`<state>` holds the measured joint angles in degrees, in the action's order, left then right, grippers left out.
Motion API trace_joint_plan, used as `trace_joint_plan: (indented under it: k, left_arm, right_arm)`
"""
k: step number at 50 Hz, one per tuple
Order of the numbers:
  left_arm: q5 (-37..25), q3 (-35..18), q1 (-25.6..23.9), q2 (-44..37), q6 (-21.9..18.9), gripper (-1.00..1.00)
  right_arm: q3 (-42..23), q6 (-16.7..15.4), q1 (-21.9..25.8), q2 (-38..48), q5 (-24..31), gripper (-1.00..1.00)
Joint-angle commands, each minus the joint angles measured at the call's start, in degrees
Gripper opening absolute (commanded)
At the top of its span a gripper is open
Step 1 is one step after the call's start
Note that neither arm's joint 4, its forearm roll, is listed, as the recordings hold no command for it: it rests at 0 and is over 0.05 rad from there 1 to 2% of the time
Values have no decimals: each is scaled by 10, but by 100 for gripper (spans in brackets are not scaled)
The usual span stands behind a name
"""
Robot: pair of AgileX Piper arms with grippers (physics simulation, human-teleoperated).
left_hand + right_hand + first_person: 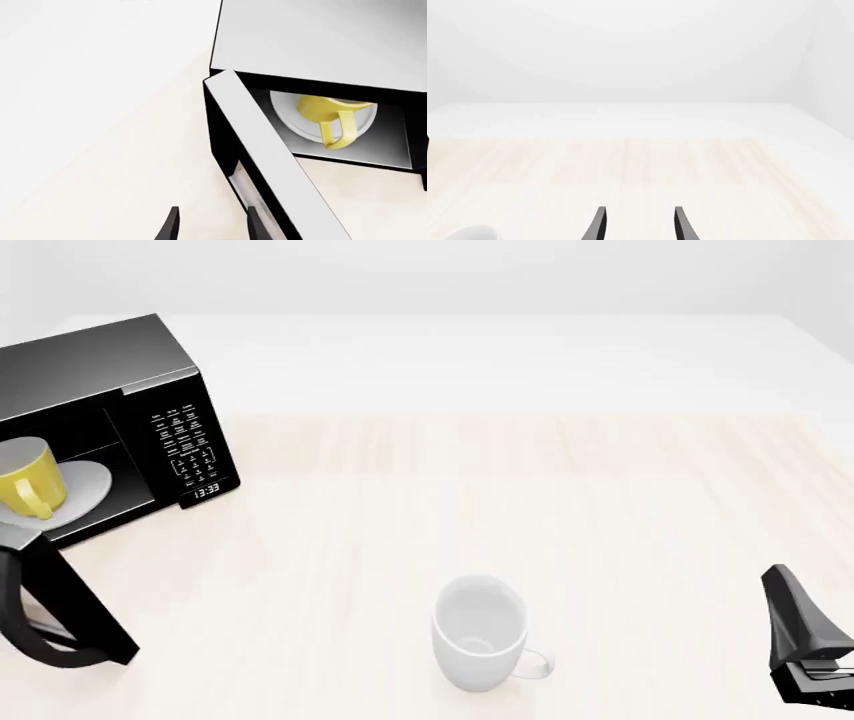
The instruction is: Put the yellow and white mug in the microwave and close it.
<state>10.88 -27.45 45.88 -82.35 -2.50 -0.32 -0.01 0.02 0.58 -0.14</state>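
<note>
I see the yellow mug (27,478) sitting on the white plate (83,488) inside the microwave (94,370), whose door (267,165) hangs ajar. My left gripper (210,225) beside the door and my right gripper (639,225) both gape apart, holding nothing.

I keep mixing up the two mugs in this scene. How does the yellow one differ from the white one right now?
The yellow and white mug is yellow outside; the white mug is white all over. The yellow and white mug sits on the turntable plate inside the open microwave, while the white mug stands on the bare table. The white mug looks somewhat larger, though it is nearer the camera. Both stand upright, each with a loop handle, and neither is held.
</note>
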Motion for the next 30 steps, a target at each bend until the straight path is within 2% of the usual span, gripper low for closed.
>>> trace_joint_plan:
  k: [1, 30]
  left_arm:
    - [5, 8, -21, -4, 15, 100]
    - [-5, 8, -70, 12, 40, 100]
  right_arm:
    - [1, 0, 0, -1, 0, 100]
    - [1, 0, 0, -1, 0, 100]
